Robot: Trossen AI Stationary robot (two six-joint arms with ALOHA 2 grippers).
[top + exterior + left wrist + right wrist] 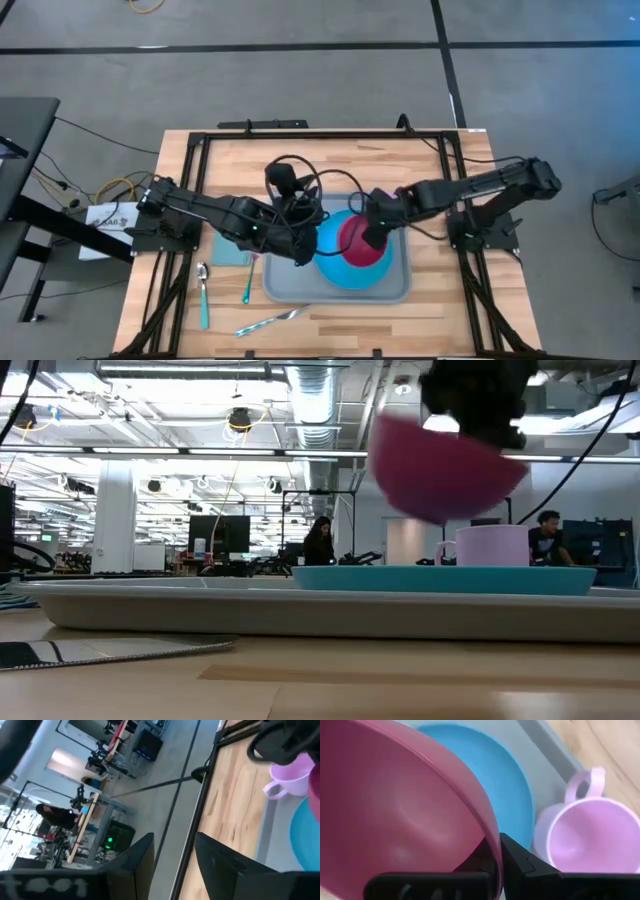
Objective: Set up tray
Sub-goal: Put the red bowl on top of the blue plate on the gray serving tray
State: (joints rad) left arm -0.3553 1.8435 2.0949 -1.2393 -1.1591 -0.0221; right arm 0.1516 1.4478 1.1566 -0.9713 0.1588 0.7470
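While overhead hides it, the right wrist shows right fingers (495,851) pinching the pink bowl's (395,820) rim.

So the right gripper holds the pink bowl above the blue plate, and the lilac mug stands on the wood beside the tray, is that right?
Not quite. The lilac mug stands inside the tray, next to the blue plate, not on the wood; the right wrist view shows it on the grey tray floor. The rest is correct: the right gripper holds the pink bowl by its rim above the plate.
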